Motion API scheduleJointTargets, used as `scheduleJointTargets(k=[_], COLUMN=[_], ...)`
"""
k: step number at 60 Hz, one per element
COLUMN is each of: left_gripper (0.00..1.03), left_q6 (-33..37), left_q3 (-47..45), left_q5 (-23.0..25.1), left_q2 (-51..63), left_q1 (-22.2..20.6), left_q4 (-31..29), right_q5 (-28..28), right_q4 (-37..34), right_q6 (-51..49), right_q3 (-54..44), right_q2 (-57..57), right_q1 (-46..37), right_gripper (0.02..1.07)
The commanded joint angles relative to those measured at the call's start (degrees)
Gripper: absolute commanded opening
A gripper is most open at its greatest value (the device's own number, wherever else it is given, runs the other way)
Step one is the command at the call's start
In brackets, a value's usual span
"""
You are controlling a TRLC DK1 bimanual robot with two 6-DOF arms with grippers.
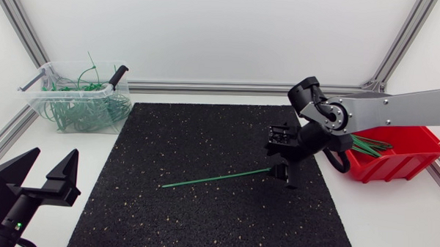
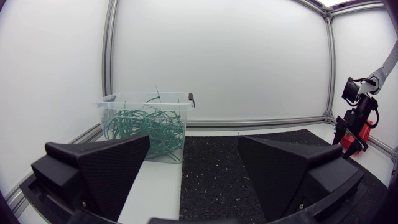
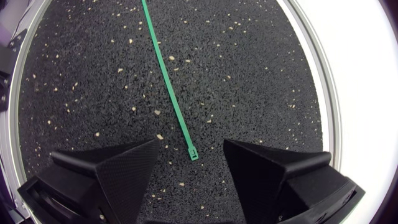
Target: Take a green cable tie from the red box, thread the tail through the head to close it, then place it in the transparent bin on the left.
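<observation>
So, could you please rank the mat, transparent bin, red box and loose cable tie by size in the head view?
1. black mat.
2. transparent bin and red box: alike, the box partly behind my right arm, so unranked.
3. cable tie, long but thin.

green cable tie (image 3: 169, 78), black speckled mat (image 1: 202, 211), red box (image 1: 402, 155)

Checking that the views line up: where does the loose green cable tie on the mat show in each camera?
Head: cable tie lies flat on the black mat, one end under the right gripper.
Left wrist: not discernible.
Right wrist: head end between the open fingers, tail running ahead.
Shared landmark: the black mat.
</observation>
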Motion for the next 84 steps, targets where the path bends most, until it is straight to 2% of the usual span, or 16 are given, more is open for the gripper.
scheduleJointTargets(k=[1,13,27,52,60,72,74,79,82,84], left_gripper=[0.99,0.99,0.99,0.99,0.99,0.99,0.99,0.99,0.99,0.97], left_q6=[-0.7,-0.3,-0.3,0.1,0.2,1.0,1.0,1.1,1.1,1.0], left_q3=[-2.2,-2.2,-2.2,-2.1,-2.1,-2.2,-2.1,-2.2,-2.2,-2.2], left_q5=[-0.2,-0.2,-0.2,-0.2,-0.2,-0.2,-0.2,-0.2,-0.2,-0.2], left_q2=[0.8,1.2,1.1,0.8,0.7,0.0,-0.1,-0.2,-0.3,-0.4], left_q1=[-0.6,-1.5,-1.4,-1.7,-1.7,-1.7,-1.7,-1.7,-1.6,-1.4], left_q4=[-1.6,-1.6,-1.6,-1.7,-1.7,-1.6,-1.6,-1.6,-1.5,-1.2], right_q5=[-0.6,-1.6,-2.6,-2.2,-2.1,-1.0,-0.8,-0.7,-0.5,0.0], right_q4=[-0.7,-1.0,-3.4,-3.8,-3.9,-4.3,-4.4,-4.7,-5.5,-6.0], right_q6=[-3.1,-4.3,-5.4,-7.1,-7.2,-7.2,-7.2,-7.5,-7.5,-7.5], right_q3=[0.7,3.3,6.1,6.0,6.1,6.3,6.3,6.4,6.9,7.1], right_q2=[2.5,5.8,8.5,10.1,10.2,11.0,11.0,11.2,11.7,11.9], right_q1=[-0.9,-1.8,-1.8,-0.9,-0.5,0.3,0.4,0.4,0.4,0.4], right_gripper=[0.75,0.69,0.47,0.46,0.29,0.26,0.21,0.17,0.08,0.08])
